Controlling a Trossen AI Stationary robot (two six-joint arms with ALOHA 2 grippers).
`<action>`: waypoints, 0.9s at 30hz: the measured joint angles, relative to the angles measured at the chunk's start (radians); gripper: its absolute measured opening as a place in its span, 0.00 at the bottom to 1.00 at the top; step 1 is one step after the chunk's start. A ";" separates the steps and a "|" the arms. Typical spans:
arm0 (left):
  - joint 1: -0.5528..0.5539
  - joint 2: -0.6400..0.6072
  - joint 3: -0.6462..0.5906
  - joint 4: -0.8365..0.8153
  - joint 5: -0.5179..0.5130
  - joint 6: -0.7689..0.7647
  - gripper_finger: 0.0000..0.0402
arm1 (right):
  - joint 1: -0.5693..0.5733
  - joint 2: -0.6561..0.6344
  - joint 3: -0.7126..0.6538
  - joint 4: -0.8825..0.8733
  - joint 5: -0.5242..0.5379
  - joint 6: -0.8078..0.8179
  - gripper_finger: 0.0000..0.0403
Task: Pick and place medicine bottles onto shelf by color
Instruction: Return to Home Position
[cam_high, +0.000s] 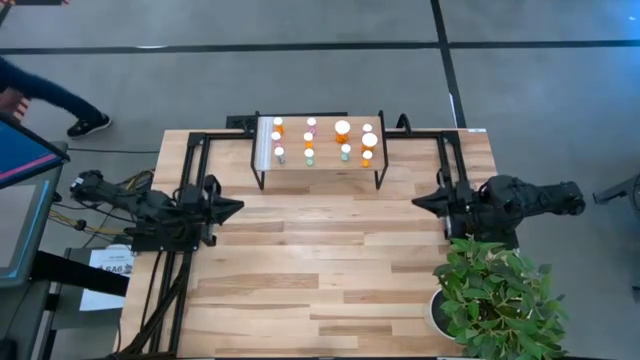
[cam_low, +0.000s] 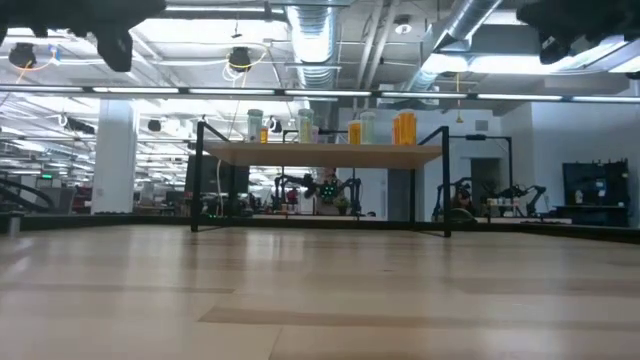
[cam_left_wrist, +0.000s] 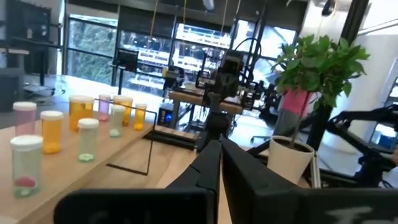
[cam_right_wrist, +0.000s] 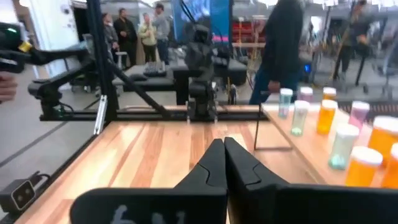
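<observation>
I judge the sorting finished, as the medicine bottles (cam_high: 342, 127) stand on the shelf (cam_high: 325, 166), so left gripper (cam_high: 235, 208) and right gripper (cam_high: 418, 201) rest pinched together, empty, at opposite sides of the table (cam_high: 320, 270).

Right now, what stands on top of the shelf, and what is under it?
Medicine bottles stand on the shelf, orange, pinkish and pale ones, all white-capped. From above its top hides the table below; the low view shows nothing standing under it.
</observation>
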 joint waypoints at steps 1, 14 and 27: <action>0.000 -0.028 -0.016 -0.002 0.003 0.000 0.01 | 0.008 -0.008 0.000 0.003 0.000 -0.014 0.01; -0.001 -0.233 -0.038 -0.148 0.035 0.103 0.00 | 0.055 -0.146 -0.025 -0.028 0.001 -0.133 0.02; -0.001 -0.240 -0.224 -0.035 0.128 0.109 0.00 | 0.052 -0.167 -0.247 0.060 0.001 -0.088 0.02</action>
